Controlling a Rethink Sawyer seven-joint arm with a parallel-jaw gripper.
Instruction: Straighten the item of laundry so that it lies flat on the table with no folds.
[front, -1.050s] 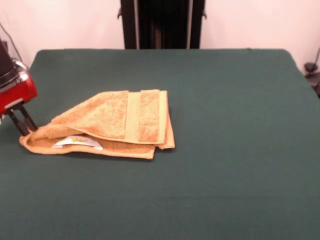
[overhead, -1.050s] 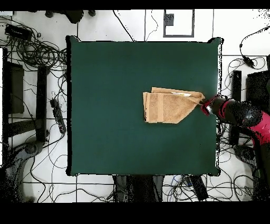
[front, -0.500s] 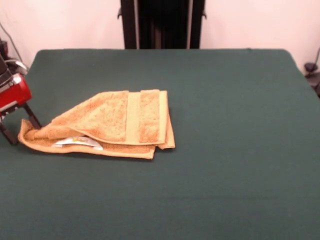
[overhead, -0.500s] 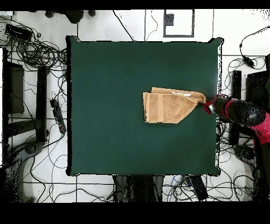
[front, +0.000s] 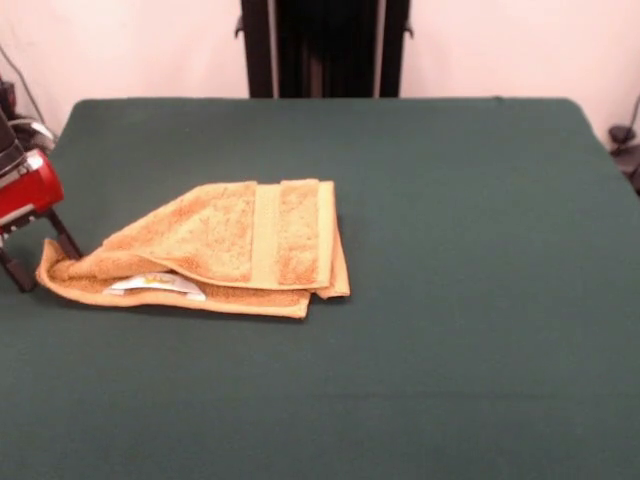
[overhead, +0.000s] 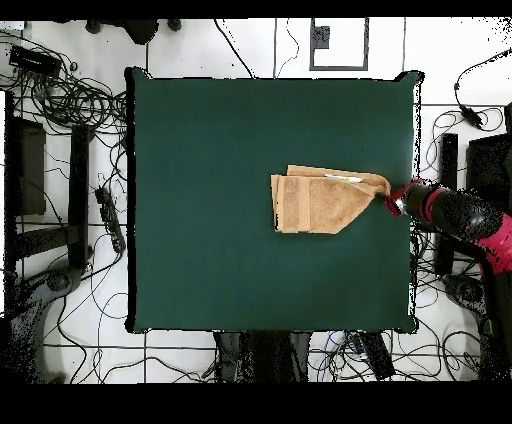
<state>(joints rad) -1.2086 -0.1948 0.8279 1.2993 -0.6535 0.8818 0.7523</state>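
Observation:
The item of laundry is an orange-tan towel lying folded over on itself on the dark green table, left of centre. A paler band runs down its top layer, and a white label peeks out from under the fold. The towel's left corner is bunched up between the two black fingers of my gripper, which stands open around it at the table's left edge. In the overhead view the towel lies right of centre, with the gripper at its right tip.
Black stand posts rise behind the table's far edge. In the overhead view, cables and black equipment surround the table on the floor.
The fingers have spread apart from a closed pinch on the towel's corner, and the gripper has shifted slightly outward. The corner stays bunched. Nothing has moved in the last half second.

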